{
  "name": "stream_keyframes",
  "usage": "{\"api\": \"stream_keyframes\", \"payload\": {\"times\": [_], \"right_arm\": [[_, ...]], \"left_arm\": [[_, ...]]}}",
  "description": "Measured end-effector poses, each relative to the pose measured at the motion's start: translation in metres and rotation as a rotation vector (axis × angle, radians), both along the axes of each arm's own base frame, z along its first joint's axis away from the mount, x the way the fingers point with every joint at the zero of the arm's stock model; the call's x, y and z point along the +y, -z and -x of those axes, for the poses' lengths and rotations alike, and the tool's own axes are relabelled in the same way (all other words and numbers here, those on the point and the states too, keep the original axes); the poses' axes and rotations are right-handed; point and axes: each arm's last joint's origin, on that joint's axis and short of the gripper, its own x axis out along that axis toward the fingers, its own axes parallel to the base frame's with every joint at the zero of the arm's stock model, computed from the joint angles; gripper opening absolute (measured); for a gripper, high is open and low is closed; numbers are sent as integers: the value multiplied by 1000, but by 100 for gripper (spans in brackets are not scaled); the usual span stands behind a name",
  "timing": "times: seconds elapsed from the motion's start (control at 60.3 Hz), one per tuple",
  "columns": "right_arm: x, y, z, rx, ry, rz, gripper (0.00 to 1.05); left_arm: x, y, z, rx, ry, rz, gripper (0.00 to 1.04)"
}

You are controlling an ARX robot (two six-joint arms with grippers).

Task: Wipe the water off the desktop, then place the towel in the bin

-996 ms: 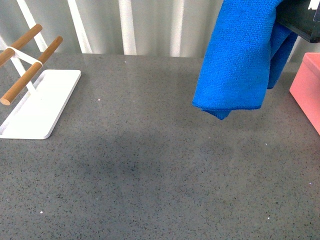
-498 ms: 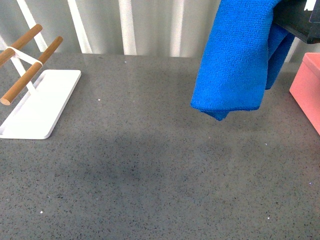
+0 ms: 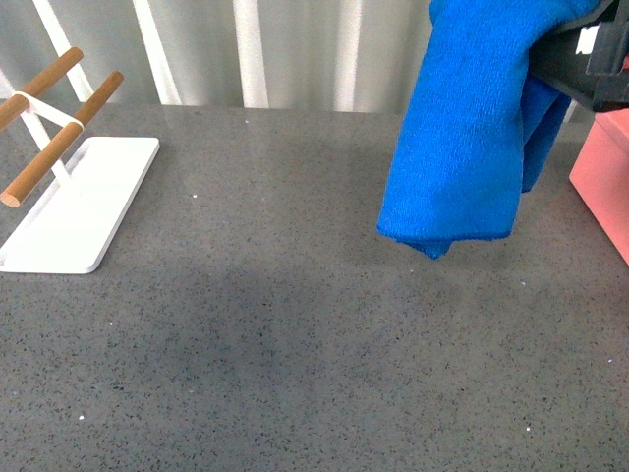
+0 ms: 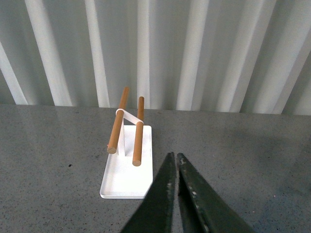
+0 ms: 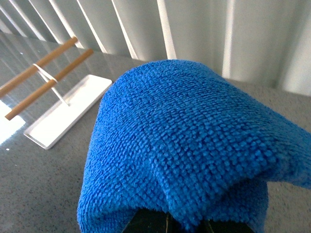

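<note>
Your right pincer [image 5: 167, 224] grips the towel [image 3: 462, 128] by its top, so the cloth hangs clear of the table [image 3: 295, 334] — just beside the bin [image 3: 601, 177], not yet over it. Your left pincer [image 4: 174, 179] sits pinched narrow and empty, out of the way — facing the white rack [image 4: 127, 160].

white rack [image 3: 84, 202] far left | two wooden bars [image 3: 64, 138] | ribbed white backdrop [image 3: 295, 49]

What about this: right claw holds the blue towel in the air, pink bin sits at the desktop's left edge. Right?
Wrong on the bin: the front view shows it at the right edge of the desktop; the white rack is at the left. The right claw does hold the towel in the air.
</note>
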Motion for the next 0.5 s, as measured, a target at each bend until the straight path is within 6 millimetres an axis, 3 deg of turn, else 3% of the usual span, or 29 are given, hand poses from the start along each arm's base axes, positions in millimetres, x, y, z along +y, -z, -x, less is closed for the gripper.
{"api": "stream_keyframes", "payload": {"times": [0.133, 0.232, 0.332, 0.498], "right_arm": [[1, 17, -16, 197, 92, 75, 3], [-1, 53, -15, 424, 106, 186, 3], [-2, 74, -11, 494, 85, 238, 3], [-4, 90, -13, 525, 92, 294, 3]], "left_arm": [[0, 0, 0, 0, 0, 0, 29], [0, 0, 0, 0, 0, 0, 50], [0, 0, 0, 0, 0, 0, 67], [0, 0, 0, 0, 0, 0, 92]]}}
